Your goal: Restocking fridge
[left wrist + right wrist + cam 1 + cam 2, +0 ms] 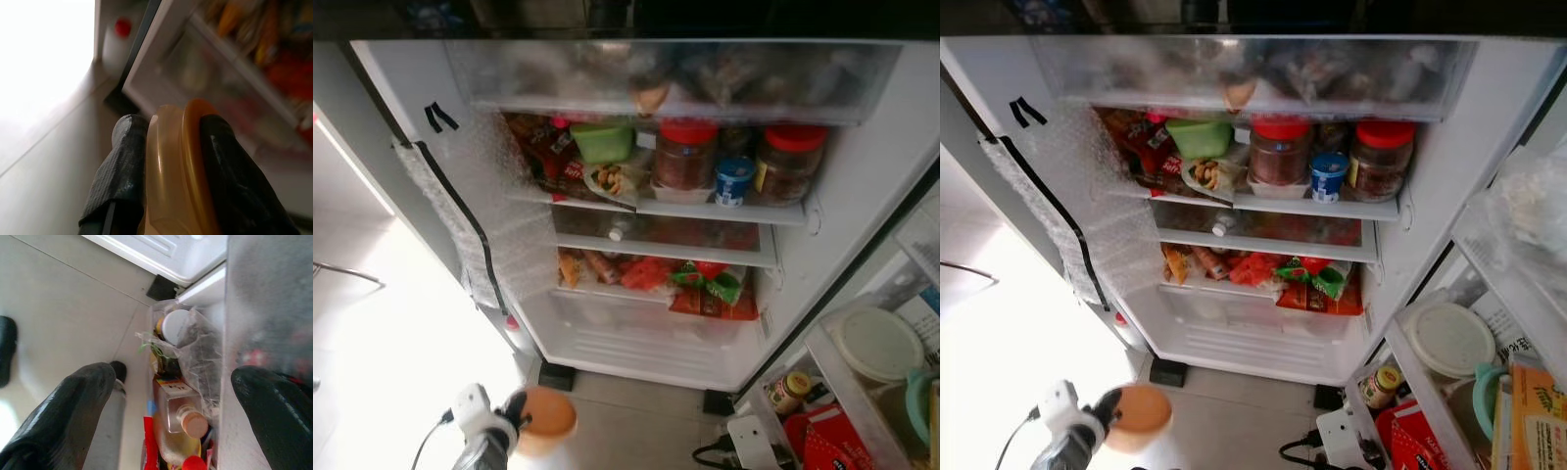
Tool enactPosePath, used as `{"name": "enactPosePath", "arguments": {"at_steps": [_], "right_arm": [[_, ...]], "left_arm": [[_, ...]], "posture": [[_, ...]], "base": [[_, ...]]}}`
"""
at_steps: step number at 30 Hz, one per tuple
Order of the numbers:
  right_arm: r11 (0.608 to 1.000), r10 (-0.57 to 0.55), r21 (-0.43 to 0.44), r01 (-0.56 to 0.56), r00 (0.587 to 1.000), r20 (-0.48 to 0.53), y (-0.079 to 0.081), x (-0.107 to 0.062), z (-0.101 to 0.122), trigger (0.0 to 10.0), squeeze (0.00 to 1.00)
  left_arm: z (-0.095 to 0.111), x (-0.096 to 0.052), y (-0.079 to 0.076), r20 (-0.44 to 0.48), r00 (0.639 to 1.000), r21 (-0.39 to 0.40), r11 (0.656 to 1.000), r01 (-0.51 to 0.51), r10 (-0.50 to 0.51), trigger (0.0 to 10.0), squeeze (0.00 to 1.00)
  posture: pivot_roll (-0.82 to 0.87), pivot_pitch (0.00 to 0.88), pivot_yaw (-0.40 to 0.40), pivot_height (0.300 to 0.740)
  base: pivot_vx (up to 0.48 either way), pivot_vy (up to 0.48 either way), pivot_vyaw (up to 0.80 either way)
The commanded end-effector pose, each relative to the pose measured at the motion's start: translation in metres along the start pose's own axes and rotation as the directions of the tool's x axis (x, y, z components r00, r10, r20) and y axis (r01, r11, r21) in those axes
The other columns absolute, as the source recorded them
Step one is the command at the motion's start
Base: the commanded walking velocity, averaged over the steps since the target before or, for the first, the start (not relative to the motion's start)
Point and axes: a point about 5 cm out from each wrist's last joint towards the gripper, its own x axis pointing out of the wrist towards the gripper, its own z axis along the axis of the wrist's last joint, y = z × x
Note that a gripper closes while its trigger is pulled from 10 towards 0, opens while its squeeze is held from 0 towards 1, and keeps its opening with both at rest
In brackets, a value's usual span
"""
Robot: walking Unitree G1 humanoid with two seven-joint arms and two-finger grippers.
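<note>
The left gripper (171,171) has its two black fingers (117,171) closed flat against either face of a round orange tub with its lid (178,166) on, held on edge between them. From the head camera the same left gripper sits low at the near left, over the pale floor tiles (636,421) just in front of the open fridge (862,186), with the tub facing up as an orange disc.

The left wrist camera looks past the tub to a small white bottle with a red cap (116,41) standing on the floor by the fridge's left corner, and to blurred packets on the lower shelves.

The right gripper (171,396) has its fingers spread wide apart with nothing between them. Its wrist camera looks down into the door shelf (210,284) on the right, where a clear bottle with a brown cap (183,418) lies among plastic bags, beside a white-capped jar (173,325).

The head views show what the wrist cameras miss: two red-lidded jars (685,155) on the far upper shelf, a green tub (603,140) to their left, a small blue cup (735,180) between the jars, red and green packets (705,284) on the lower shelf, and a round white lid (877,343) in the door at the right.
</note>
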Motion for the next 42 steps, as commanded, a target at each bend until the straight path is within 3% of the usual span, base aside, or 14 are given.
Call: {"name": "enactPosePath", "arguments": {"at_steps": [1, 2, 6, 7, 9, 10, 14, 15, 16, 20, 27, 42], "right_arm": [[0.999, -0.043, 0.024, 0.043, 0.999, -0.009, -0.012, 0.0, -0.005, 10.0, 0.0], [0.999, -0.043, 0.024, 0.043, 0.999, -0.009, -0.012, 0.0, -0.005, 10.0, 0.0], [0.999, -0.021, 0.038, 0.021, 1.0, -0.002, -0.008, 0.0, -0.003, 10.0, 0.0], [0.999, -0.009, 0.04, 0.009, 1.0, 0.0, -0.007, 0.0, -0.002, 10.0, 0.0], [0.999, -0.003, 0.037, 0.003, 1.0, 0.002, -0.006, 0.0, -0.002, 10.0, 0.0], [0.999, 0.0, 0.042, 0.0, 1.0, 0.004, -0.005, 0.0, -0.001, 10.0, 0.0], [0.997, 0.011, 0.071, -0.013, 1.0, 0.024, -0.002, 0.0, 0.002, 10.0, 0.0], [0.997, 0.011, 0.071, -0.013, 1.0, 0.024, -0.002, 0.0, 0.002, 10.0, 0.0], [0.996, 0.017, 0.091, -0.021, 0.999, 0.041, -0.001, 0.0, 0.005, 10.0, 0.0], [0.989, 0.052, 0.139, -0.059, 0.997, 0.054, 0.002, 0.0, 0.007, 10.0, 0.0], [0.986, 0.071, 0.144, -0.08, 0.995, 0.065, 0.004, 0.0, 0.009, 10.0, 0.0], [0.982, 0.103, 0.15, -0.112, 0.992, 0.067, 0.007, -0.001, 0.006, 10.0, 0.0]], "left_arm": [[0.013, 0.002, -0.002, 0.075, 0.996, -0.034, 0.999, 0.043, -0.04, 10.0, 0.0], [0.013, 0.002, -0.002, 0.075, 0.996, -0.034, 0.999, 0.043, -0.04, 10.0, 0.0], [0.04, 0.006, -0.025, 0.223, 0.957, -0.066, 0.977, 0.204, -0.185, 10.0, 0.0], [0.053, 0.005, -0.041, 0.285, 0.92, -0.083, 0.949, 0.304, -0.27, 10.0, 0.0], [0.06, 0.003, -0.053, 0.316, 0.887, -0.091, 0.92, 0.382, -0.337, 10.0, 0.0], [0.063, 0.0, -0.063, 0.323, 0.86, -0.078, 0.894, 0.441, -0.396, 10.0, 0.0], [0.064, -0.012, -0.077, 0.347, 0.805, -0.041, 0.85, 0.526, -0.482, 10.0, 0.0], [0.064, -0.012, -0.077, 0.347, 0.805, -0.041, 0.85, 0.526, -0.482, 10.0, 0.0], [0.064, -0.019, -0.083, 0.352, 0.778, -0.047, 0.82, 0.57, -0.52, 10.0, 0.0], [0.06, -0.035, -0.089, 0.327, 0.75, -0.046, 0.783, 0.62, -0.575, 10.0, 0.0], [0.06, -0.041, -0.089, 0.334, 0.757, -0.103, 0.776, 0.622, -0.562, 10.0, 0.0], [0.061, -0.042, -0.091, 0.3, 0.778, -0.125, 0.786, 0.606, -0.552, 10.0, 0.0]], "posture": [[0.0, 0.083, 0.002, 0.74], [0.0, 0.083, 0.002, 0.74], [0.0, 0.084, 0.003, 0.74], [0.0, 0.086, 0.002, 0.74], [0.0, 0.088, 0.001, 0.74], [0.0, 0.088, 0.001, 0.74], [-0.01, 0.09, 0.001, 0.74], [-0.01, 0.09, 0.001, 0.74], [-0.01, 0.09, 0.0, 0.74], [0.0, 0.094, -0.005, 0.74], [0.0, 0.096, -0.007, 0.74], [0.0, 0.091, -0.007, 0.74]], "base": [[0.0, 0.0, 0.0], [0.0, 0.0, 0.0], [0.0, 0.0, 0.0], [0.0, 0.0, 0.0], [0.0, 0.0, 0.0], [0.0, 0.0, 0.0], [0.0, 0.0, 0.0], [0.0, 0.0, 0.0], [0.0, 0.0, 0.0], [0.0, 0.0, 0.0], [0.0, 0.0, 0.0], [0.017, 0.0, 0.0]]}}
